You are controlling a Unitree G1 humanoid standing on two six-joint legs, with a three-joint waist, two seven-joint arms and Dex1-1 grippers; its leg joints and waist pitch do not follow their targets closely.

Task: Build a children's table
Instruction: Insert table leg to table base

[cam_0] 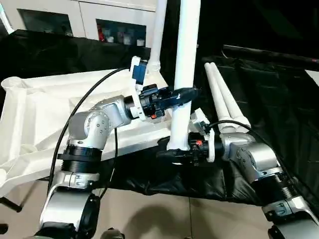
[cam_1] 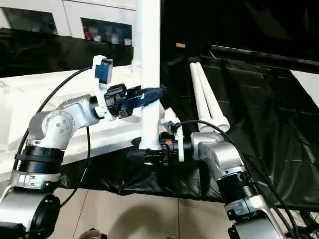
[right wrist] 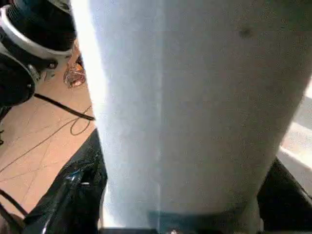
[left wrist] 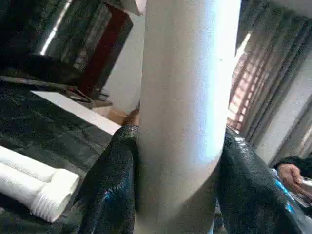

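The white table top (cam_0: 45, 114) lies underside up on the black-covered work table. One white leg (cam_0: 158, 35) stands upright in its far corner. A second leg (cam_0: 187, 45) is held upright in the air close to the near corner. My left gripper (cam_0: 185, 93) is shut around the middle of this leg, and its black fingers (left wrist: 114, 180) press against both sides of the tube (left wrist: 185, 117). Lower down, my right gripper (cam_0: 174, 153) is shut on the same leg (right wrist: 195, 107) near its flared base. Two more legs (cam_0: 224, 99) lie side by side to the right.
The black cloth (cam_0: 269, 79) covers the work table to the right and back. White cabinets (cam_0: 89, 20) stand behind it. A black cable (cam_0: 84, 107) loops over my left arm. A person's hand (left wrist: 292, 173) shows far off in the left wrist view.
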